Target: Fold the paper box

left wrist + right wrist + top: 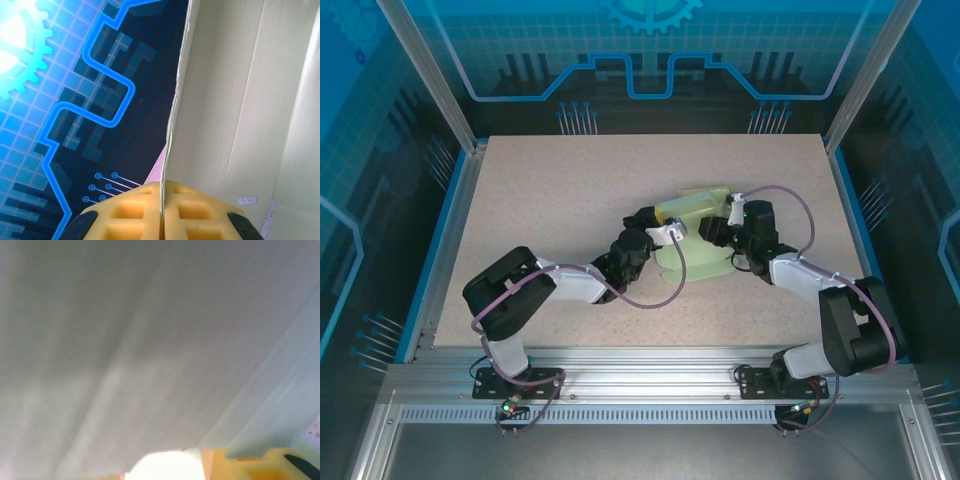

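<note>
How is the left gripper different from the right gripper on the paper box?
The left gripper is pinched shut on a thin edge of the paper box. The right gripper sits tight against a broad flat side, and its view is too blurry to tell if it pinches. The left gripper comes at the box from the left, the right gripper from the right. Both have yellow fingers, and both are at the box.

The speckled beige table [550,200] bears a pale green paper box [705,262], seemingly right of centre.
</note>
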